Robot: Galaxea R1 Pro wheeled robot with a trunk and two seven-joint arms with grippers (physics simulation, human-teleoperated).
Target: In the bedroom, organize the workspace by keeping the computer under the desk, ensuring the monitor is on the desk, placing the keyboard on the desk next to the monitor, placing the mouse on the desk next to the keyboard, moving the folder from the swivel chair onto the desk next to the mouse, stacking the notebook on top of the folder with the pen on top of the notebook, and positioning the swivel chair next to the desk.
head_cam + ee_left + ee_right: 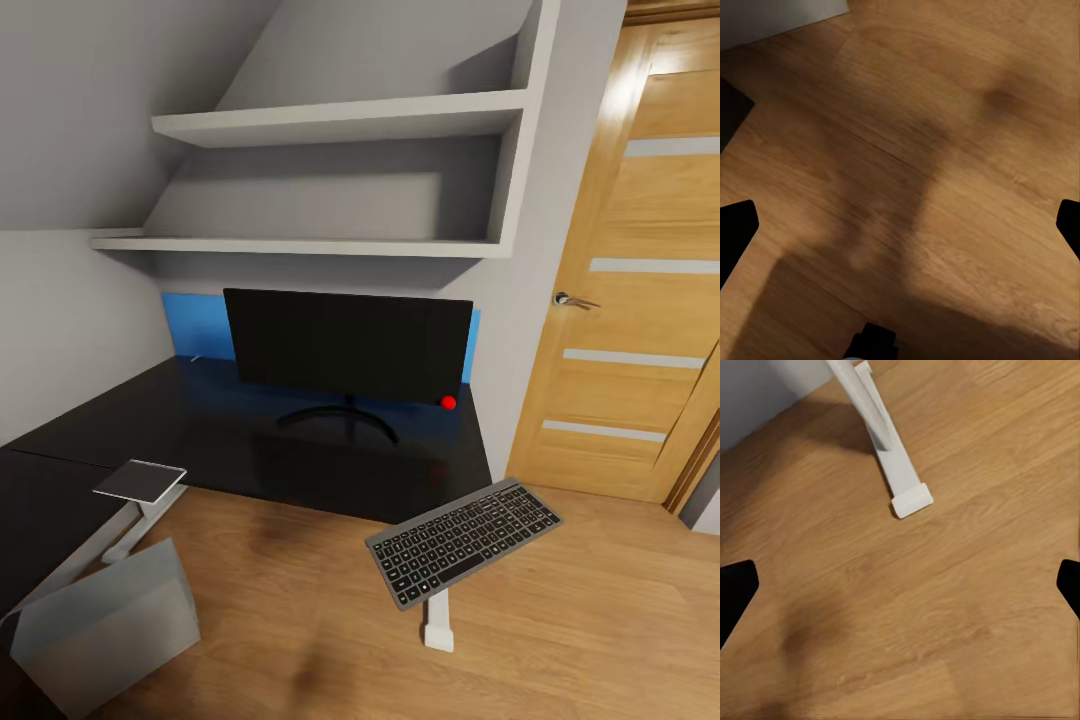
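**Desk half dressed, both hands free**

I am holding the left gripper (900,225) over bare wooden floor (967,150), its black fingers spread wide with nothing between them. The right gripper (900,585) is hanging just as wide and just as empty above the foot of a white desk leg (907,495).

Outward from there, the keyboard (462,541) is sitting tilted off the front edge of the desk (300,450), above that leg; I cannot tell what is bearing it. The monitor (347,346) is standing on the desk against the blue panel, so I am counting that step done. The computer (100,620) is resting on the floor by the desk's side wing, partly under it. The notebook (140,480) is lying at the desk's edge.

By my judgement the keyboard, mouse, folder, pen and chair are all waiting to be placed.

The head view is giving me the whole desk; the wrist views are giving me the open fingers.
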